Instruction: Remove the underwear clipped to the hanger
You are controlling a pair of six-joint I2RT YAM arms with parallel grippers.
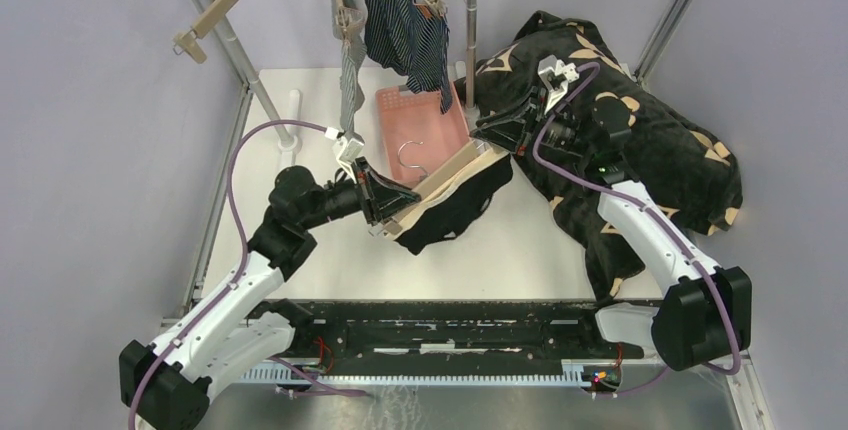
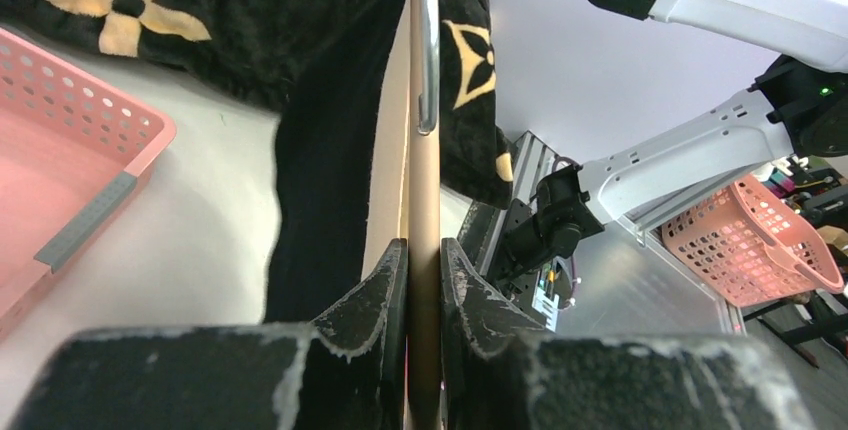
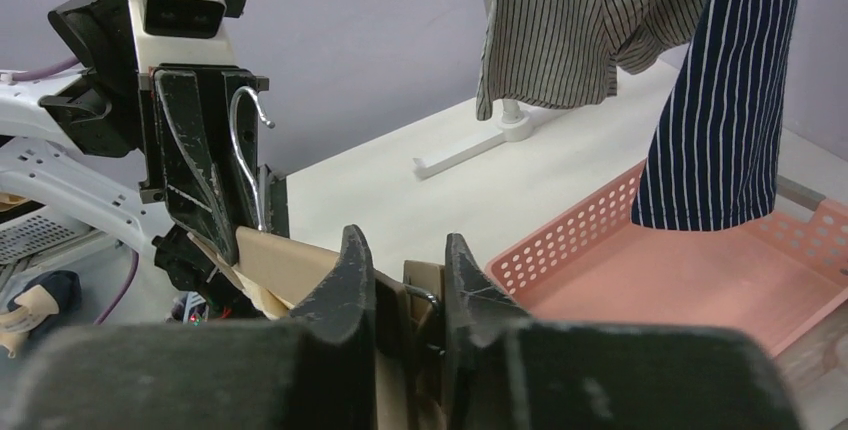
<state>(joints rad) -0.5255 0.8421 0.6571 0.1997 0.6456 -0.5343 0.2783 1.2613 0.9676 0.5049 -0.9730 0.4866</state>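
Top external view: a white bench (image 1: 520, 250) carries a black blanket (image 1: 660, 150) with tan flowers at the right and a pink basket (image 1: 420, 120) in the middle. Grey-striped underwear (image 1: 348, 70) and navy striped underwear (image 1: 405, 25) hang above the basket. The black underwear (image 1: 455, 210) hangs clipped to a wooden hanger (image 1: 445, 182) just beside the basket. The left jaws clamp one end of its bar; the right jaws pinch its clip (image 3: 420, 300) at the other.
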